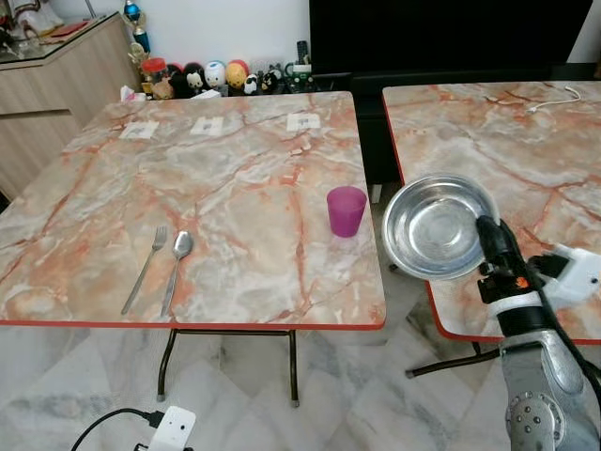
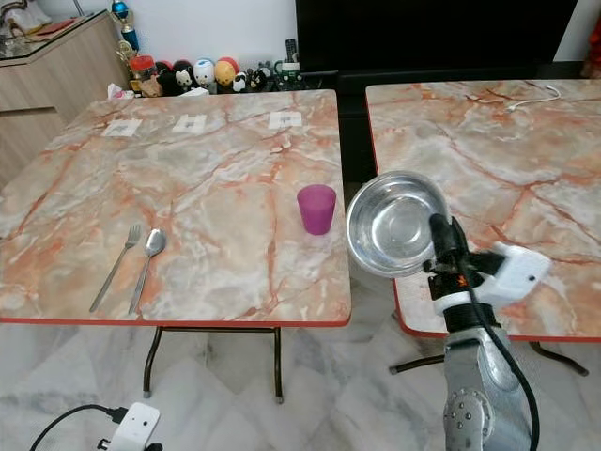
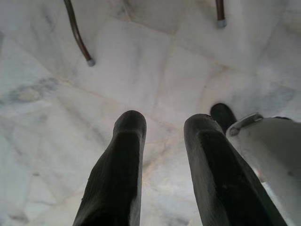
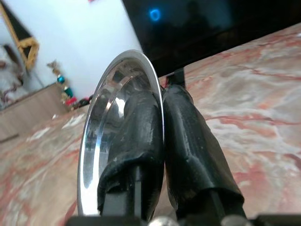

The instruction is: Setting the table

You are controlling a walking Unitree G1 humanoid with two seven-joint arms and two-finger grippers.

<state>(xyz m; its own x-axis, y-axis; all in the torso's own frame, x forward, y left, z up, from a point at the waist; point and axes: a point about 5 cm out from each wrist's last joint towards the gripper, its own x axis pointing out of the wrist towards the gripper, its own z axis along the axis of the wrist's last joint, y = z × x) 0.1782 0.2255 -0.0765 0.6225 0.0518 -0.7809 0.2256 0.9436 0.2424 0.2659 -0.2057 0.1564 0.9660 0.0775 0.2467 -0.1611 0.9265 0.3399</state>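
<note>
Marble table [image 1: 235, 207]: fork [image 1: 144, 269], spoon [image 1: 177, 267], purple cup [image 1: 346, 210] | right tool [image 4: 162, 117] pinching steel bowl [image 1: 434, 228] rim | left tool [image 3: 164, 141] parted, empty

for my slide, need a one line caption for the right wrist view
Right gripper pinching the rim of a steel bowl, tilted on edge above the marble tables.

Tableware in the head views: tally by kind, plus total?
Fork: 1
Spoon: 1
Purple cup: 1
Steel bowl, pinched by its rim in the right claw: 1
Total: 4
</note>
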